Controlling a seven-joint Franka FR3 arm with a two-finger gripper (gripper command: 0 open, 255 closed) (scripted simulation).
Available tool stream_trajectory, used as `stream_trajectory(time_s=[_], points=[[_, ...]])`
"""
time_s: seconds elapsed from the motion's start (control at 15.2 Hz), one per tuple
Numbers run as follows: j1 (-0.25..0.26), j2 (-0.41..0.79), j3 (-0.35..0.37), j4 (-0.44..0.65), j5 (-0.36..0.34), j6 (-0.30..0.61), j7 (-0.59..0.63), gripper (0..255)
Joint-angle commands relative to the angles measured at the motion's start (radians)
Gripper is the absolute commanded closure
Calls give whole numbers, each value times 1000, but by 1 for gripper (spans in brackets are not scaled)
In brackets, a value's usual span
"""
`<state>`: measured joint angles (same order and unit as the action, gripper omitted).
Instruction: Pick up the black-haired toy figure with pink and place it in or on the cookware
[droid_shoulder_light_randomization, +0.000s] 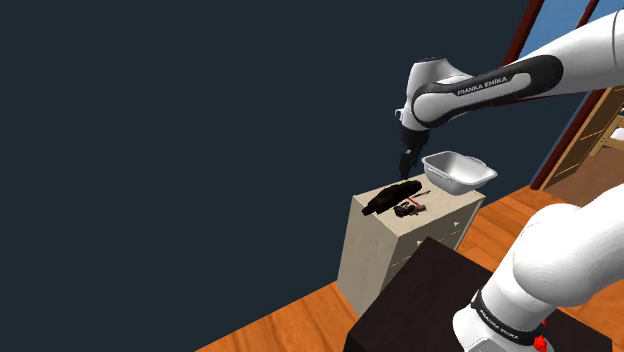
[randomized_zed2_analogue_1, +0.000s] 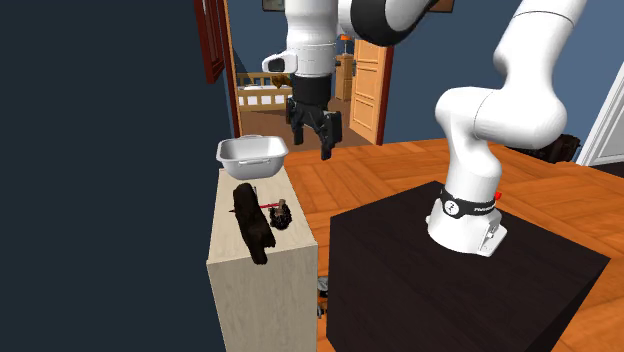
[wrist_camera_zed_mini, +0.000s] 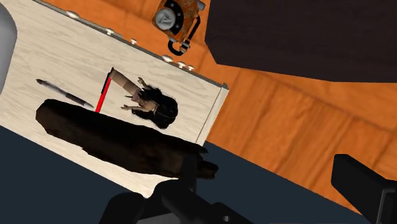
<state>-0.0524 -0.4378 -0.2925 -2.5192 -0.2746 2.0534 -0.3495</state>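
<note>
atop pale dresser (droid_shoulder_light_randomization: 385, 250) on wood floor (droid_shoulder_light_randomization: 285, 318): toy figure (droid_shoulder_light_randomization: 408, 209), grey pan (droid_shoulder_light_randomization: 456, 179); jaws wide apart, empty.

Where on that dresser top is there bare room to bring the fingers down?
Bare strip of the pale wooden dresser top along its knobbed edge, beside the black-haired toy figure. Crowded otherwise: thin red stick, grey pen, long dark brown lump.

arm (randomized_zed2_analogue_1: 520, 80): white shells | joints (droid_shoulder_light_randomization: 545, 68): dark | lettering (droid_shoulder_light_randomization: 482, 84): FRANKA EMIKA | claw (randomized_zed2_analogue_1: 318, 142): all black

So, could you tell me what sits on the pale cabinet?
A grey basin, a dark lump, the black-haired toy figure, a red stick; anything under the lump is hidden.
</note>
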Motion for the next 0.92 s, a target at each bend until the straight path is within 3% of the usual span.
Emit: stream_trajectory(time_s=[0.0, 0.86], points=[[-8, 55, -31, -6, -25, 48, -52, 0], [-60, 546, -157, 96, -80, 354, -353, 0]])
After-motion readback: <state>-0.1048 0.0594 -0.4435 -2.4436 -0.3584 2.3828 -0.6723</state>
